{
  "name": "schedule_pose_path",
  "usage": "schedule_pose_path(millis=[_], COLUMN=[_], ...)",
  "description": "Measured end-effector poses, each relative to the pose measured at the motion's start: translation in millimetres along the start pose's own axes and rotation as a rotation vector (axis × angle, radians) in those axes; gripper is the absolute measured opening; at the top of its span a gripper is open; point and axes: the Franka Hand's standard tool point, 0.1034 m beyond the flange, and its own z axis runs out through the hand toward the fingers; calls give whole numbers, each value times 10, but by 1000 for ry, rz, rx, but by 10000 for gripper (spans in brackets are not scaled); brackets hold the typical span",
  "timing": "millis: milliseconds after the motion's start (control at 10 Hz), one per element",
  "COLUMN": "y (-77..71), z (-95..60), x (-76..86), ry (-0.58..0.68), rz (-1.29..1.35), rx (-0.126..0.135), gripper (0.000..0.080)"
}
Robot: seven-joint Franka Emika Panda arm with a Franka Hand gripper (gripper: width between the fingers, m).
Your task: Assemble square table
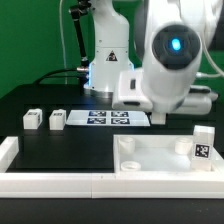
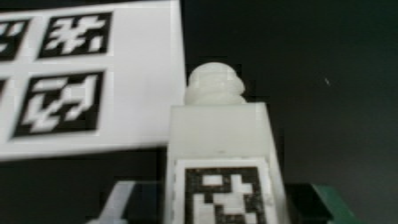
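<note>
Square table parts, placed by the exterior view.
Tabletop (image 1: 150, 160): one, rim up, at 5 o'clock.
Legs: four.
- Held leg (image 2: 222, 140): one, pinched between the gripper (image 2: 222, 200) fingers, just beside the marker board (image 1: 110, 118).
- Outer leg (image 1: 33, 119) and inner leg (image 1: 58, 119): two, loose, at 9 o'clock of that board.
- Upright leg (image 1: 203, 143): one, at the tabletop's 3 o'clock edge.

Your table (image 1: 70, 150) reads flat black. The tabletop (image 1: 160, 165) is plain white, same as the border rail (image 1: 50, 183). The marker board (image 1: 108, 119) is white with black blocky tags. Left leg (image 1: 33, 119) and second leg (image 1: 58, 120): white, dark tag faces. Upright leg (image 1: 203, 143): white, black-and-white tag. In the wrist view, the close leg (image 2: 222, 130) shows you white plastic and a crisp black-and-white pixel tag. Arm (image 1: 175, 75) white, blue light (image 1: 178, 43) glowing; backdrop (image 1: 30, 40) green.
</note>
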Motion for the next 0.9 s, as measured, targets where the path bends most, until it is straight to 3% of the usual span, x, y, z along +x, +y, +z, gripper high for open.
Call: schedule_pose_path(millis=[100,200,300,500,700,800,900], y=[92,197,237,206,216,249,274], z=[-215,-407,-423,-393,-570,-781,-1161], x=[-70,-186,-365,-256,-14,33,166], ry=[18,46,65,207,427,478,612], rz=[-14,-12,-8,-18,-28,-24,-26], rx=[16,3,-33,-25,-10,1,12], gripper=[284,284,284,284,284,284,284])
